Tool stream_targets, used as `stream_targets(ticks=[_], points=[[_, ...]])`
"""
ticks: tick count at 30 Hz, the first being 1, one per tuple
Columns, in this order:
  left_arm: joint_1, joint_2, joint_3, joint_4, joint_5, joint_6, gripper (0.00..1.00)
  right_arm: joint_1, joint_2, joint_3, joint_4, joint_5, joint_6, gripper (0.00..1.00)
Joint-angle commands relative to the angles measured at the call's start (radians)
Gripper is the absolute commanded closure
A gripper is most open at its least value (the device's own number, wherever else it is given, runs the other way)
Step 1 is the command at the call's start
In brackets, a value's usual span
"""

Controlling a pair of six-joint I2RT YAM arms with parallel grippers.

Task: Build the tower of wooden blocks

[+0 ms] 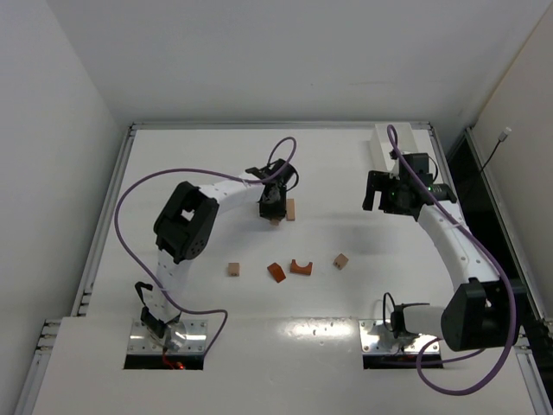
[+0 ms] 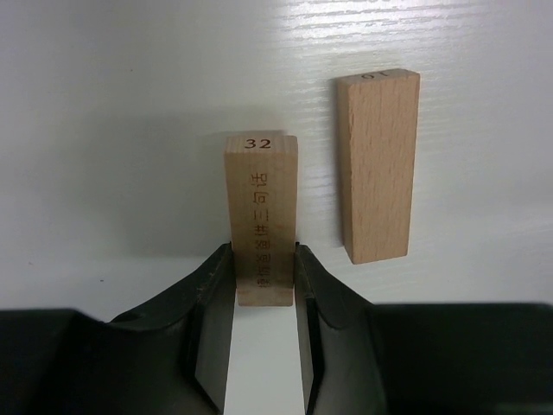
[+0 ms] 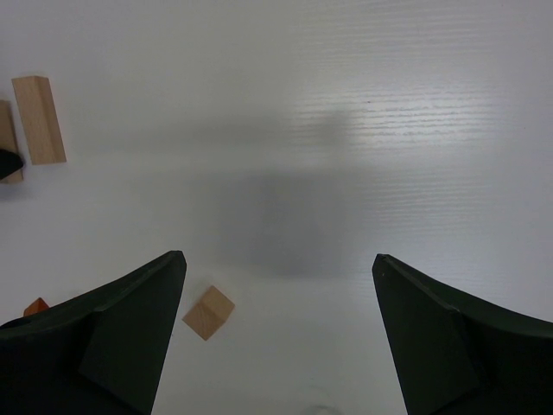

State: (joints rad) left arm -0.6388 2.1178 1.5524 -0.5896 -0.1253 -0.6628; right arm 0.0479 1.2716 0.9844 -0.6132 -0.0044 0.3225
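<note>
**Q:** On the table (image 1: 346, 164), what state are the pincers in?
**A:** The left gripper (image 2: 263, 277) is clenched on the tan bar marked 32 (image 2: 261, 199). The right gripper (image 3: 278, 259), at its 3 o'clock, is released with its jaws wide.
**Q:** Where are the other tower pieces?
**A:** The second tan bar (image 2: 378, 164) lies just beside the held one, at its 3 o'clock. Toward 6 o'clock, lying apart: the left tan cube (image 1: 233, 270), orange wedge (image 1: 276, 273), orange arch (image 1: 301, 267) and right tan cube (image 1: 341, 260).

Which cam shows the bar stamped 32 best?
Left wrist: the bar stamped 32 fills the centre, stamp legible, left claw shut on it. Top external shows only a tan sliver under the claw; right wrist catches its end at the left edge.
</note>
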Motion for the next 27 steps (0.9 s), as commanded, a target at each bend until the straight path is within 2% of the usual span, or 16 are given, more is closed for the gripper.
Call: stream_targets(ticks=[1, 3, 6, 10, 13, 14, 17, 20, 27], points=[[0.017, 0.037, 0.040, 0.016, 0.003, 0.002, 1.00, -0.005, 0.003, 0.043, 0.029, -0.020, 0.020, 0.14], [0.018, 0.047, 0.050, 0.016, -0.007, 0.002, 1.00, -0.005, 0.003, 0.043, 0.029, -0.020, 0.020, 0.14], [0.018, 0.047, 0.051, 0.016, -0.016, 0.002, 0.90, -0.005, 0.003, 0.043, 0.029, -0.020, 0.020, 0.14], [0.027, 0.056, 0.051, 0.016, -0.025, 0.002, 0.90, -0.005, 0.003, 0.043, 0.038, -0.020, 0.020, 0.14], [0.027, 0.056, 0.051, 0.016, -0.036, 0.002, 0.83, -0.005, 0.003, 0.043, 0.038, -0.020, 0.020, 0.14], [0.036, 0.056, 0.051, 0.016, -0.036, 0.002, 0.77, -0.005, 0.003, 0.043, 0.038, -0.020, 0.020, 0.14], [0.036, 0.056, 0.051, 0.016, -0.036, 0.002, 0.77, -0.005, 0.003, 0.043, 0.038, -0.020, 0.020, 0.14], [0.045, 0.056, 0.051, 0.016, -0.046, 0.011, 0.69, -0.005, 0.003, 0.043, 0.038, -0.020, 0.020, 0.14], [0.045, 0.056, 0.051, 0.016, -0.046, 0.011, 0.63, -0.005, 0.012, 0.043, 0.038, -0.020, 0.020, 0.14]])
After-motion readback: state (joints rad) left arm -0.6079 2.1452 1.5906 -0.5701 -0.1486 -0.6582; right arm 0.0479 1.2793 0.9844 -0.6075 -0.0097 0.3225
